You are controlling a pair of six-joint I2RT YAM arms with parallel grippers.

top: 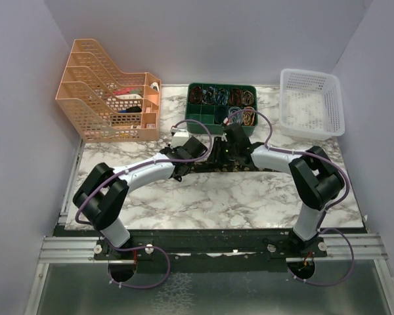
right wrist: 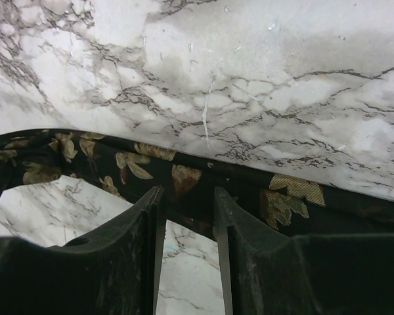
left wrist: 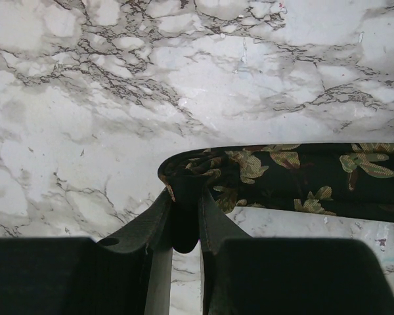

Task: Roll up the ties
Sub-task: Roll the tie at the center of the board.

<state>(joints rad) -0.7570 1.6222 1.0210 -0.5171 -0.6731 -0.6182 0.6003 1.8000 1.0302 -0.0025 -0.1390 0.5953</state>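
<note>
tie (left wrist: 302, 177) on table (top: 217, 203) (lying crosswise) | rack (top: 98, 125) back-left | tray (top: 222, 85) behind tie | basket (top: 312, 133) back-right

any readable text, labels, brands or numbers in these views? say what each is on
None readable.
Tie: leaf pattern only, no label showing.
Rack: the items inside are too small to read.
Tray and basket: no print visible.
</note>
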